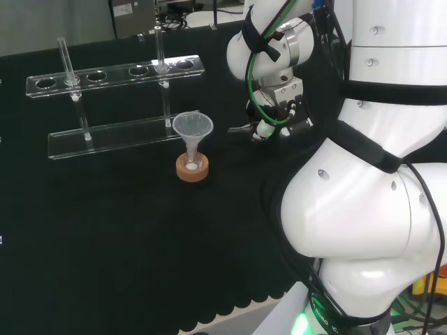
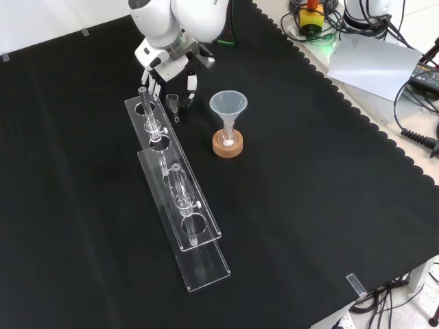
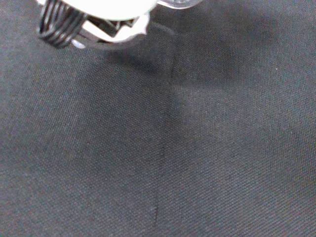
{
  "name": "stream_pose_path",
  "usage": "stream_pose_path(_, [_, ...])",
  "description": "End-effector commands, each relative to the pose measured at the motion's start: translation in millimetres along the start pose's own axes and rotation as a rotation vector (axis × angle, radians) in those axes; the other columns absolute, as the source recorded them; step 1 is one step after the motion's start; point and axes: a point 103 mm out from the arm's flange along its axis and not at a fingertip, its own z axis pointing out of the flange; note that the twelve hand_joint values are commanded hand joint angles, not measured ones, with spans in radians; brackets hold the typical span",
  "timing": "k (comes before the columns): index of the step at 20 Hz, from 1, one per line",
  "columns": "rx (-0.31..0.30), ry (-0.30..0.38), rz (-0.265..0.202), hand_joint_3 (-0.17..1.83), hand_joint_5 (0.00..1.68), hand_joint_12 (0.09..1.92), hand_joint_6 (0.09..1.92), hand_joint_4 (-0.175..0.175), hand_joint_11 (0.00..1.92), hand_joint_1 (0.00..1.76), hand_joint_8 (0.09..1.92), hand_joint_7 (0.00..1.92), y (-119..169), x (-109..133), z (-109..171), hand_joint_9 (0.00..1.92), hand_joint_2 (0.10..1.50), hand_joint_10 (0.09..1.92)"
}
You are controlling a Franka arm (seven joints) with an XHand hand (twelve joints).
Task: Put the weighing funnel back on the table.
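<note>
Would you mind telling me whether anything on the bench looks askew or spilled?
Only one thing: the test tube at the left end of the rack in the head view leans, while the other tube stands upright. Nothing looks spilled.

Weighing funnel (image 2: 173,103): 1 small clear piece, scoop-shaped with a short stem. The front view shows it on its side at the hand's fingers, stem pointing toward the camera, just beside the far end of the clear rack (image 2: 180,205). Whether it rests on the cloth or hangs from the hand cannot be told.
</note>
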Motion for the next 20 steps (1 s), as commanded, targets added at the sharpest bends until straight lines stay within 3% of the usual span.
stream_pose_path(1, [0.001,-0.004,-0.008,0.72,1.10,1.15,0.99,0.175,0.72,1.08,0.68,0.84,0.7,-3.6,1.5,1.09,0.71,0.38])
stream_pose_path(7, [0.012,-0.043,-0.020,0.58,1.08,1.15,0.97,0.175,0.72,1.06,0.69,0.81,1.1,4.4,1.4,1.08,0.78,0.38])
stream_pose_path(12, [0.014,-0.067,-0.026,0.26,1.03,1.17,0.96,0.175,0.70,1.03,0.72,0.74,-0.1,7.3,0.8,1.04,0.96,0.41])
stream_pose_path(14, [0.021,-0.074,-0.029,0.33,0.91,1.17,0.86,0.057,0.68,0.98,0.72,0.71,-0.3,7.6,1.2,1.01,0.89,0.43])
stream_pose_path(15, [0.026,-0.078,-0.032,0.42,0.85,1.17,0.82,0.022,0.67,0.96,0.72,0.69,-0.4,8.5,1.2,1.00,0.83,0.44])
stream_pose_path(17, [0.037,-0.091,-0.034,0.56,0.74,1.19,0.77,-0.009,0.65,0.94,0.73,0.67,-0.4,9.5,1.4,0.97,0.75,0.45])
stream_pose_path(20, [0.047,-0.120,-0.029,0.63,0.62,1.21,0.73,-0.018,0.62,0.93,0.73,0.63,-0.6,10.6,0.5,0.95,0.70,0.47])
